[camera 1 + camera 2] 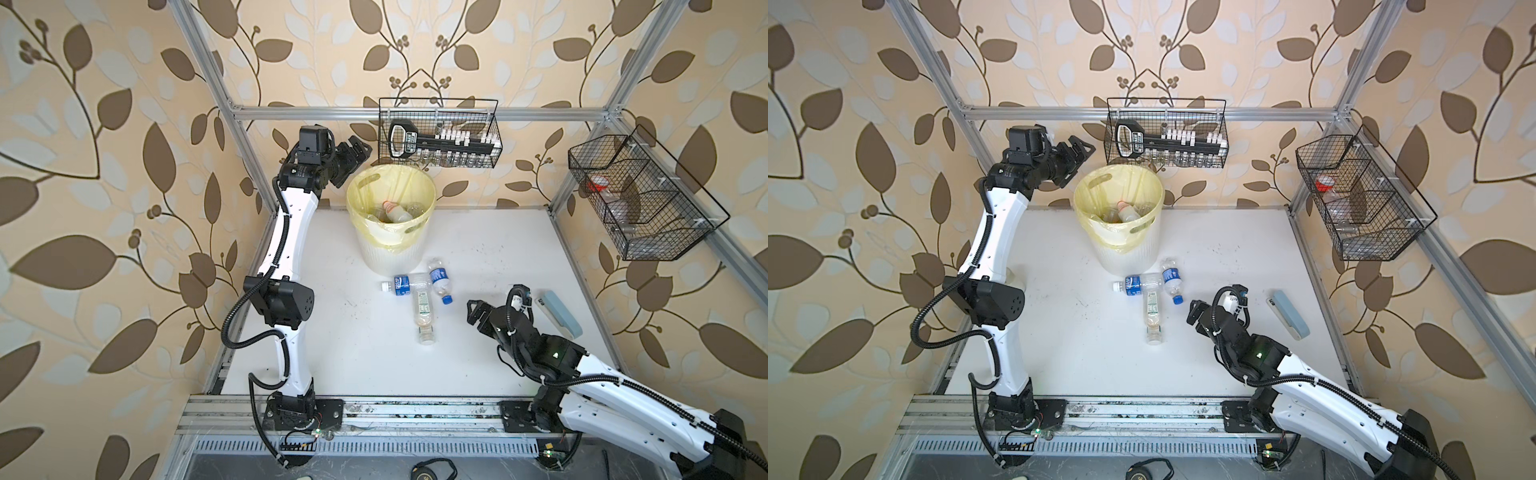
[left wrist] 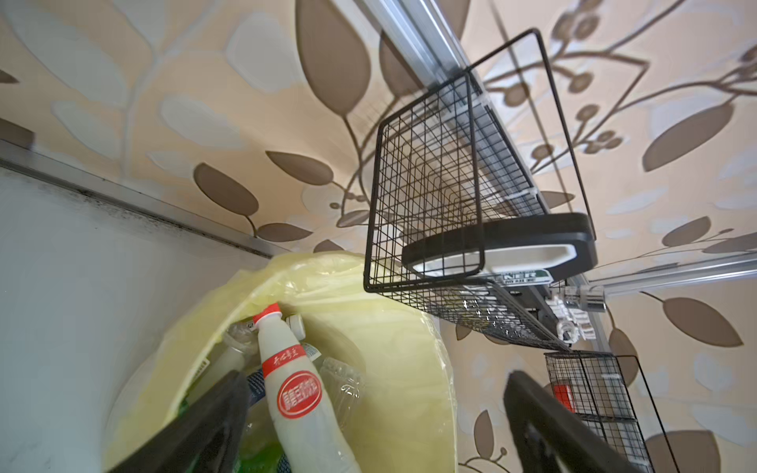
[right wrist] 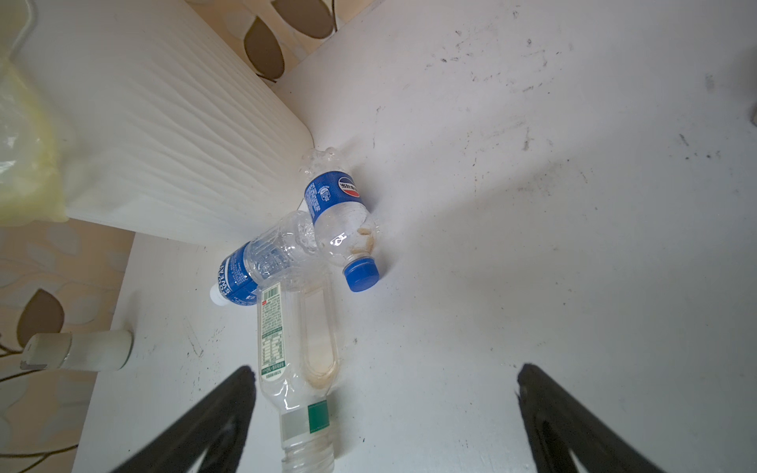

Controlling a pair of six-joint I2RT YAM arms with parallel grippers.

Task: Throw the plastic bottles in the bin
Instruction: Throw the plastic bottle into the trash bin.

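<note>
Hovering just beside the rim of the bin (image 1: 386, 253) (image 1: 1121, 257), on the side away from the loose bottles, the left gripper (image 1: 357, 153) (image 1: 1077, 151) is holding its jaws spread wide with nothing between them. In the left wrist view its fingers (image 2: 205, 417) are framing the yellow-lined mouth of the bin (image 2: 409, 389). A white bottle with a red cap (image 2: 295, 389) (image 1: 395, 212) is lying inside on top of several clear, crumpled bottles.

Three plastic bottles are lying on the white table (image 1: 353, 353) at the bin's foot, on the side nearer the arm bases. They are touching one another in a small cluster.
- A blue-labelled bottle with a blue cap (image 1: 439, 280) (image 3: 340, 213) is lying with its base just beside the bin's wall (image 3: 164, 123).
- A blue-labelled bottle with a white cap (image 1: 401, 285) (image 3: 245, 270) is lying crosswise next to it.
- A clear uncapped bottle with a green-and-white label (image 1: 423, 309) (image 3: 295, 360) is pointing its open neck away from the bin.

The right gripper (image 1: 473, 311) (image 1: 1196, 313) (image 3: 387, 370) is sitting low over the table, farther from the bin than this cluster. It is facing the bottles with its jaws released and empty, and its fingers are hovering higher than the uncapped bottle's neck without touching it.

A black wire basket (image 1: 440, 133) is hanging on the wall above and behind the bin.
</note>
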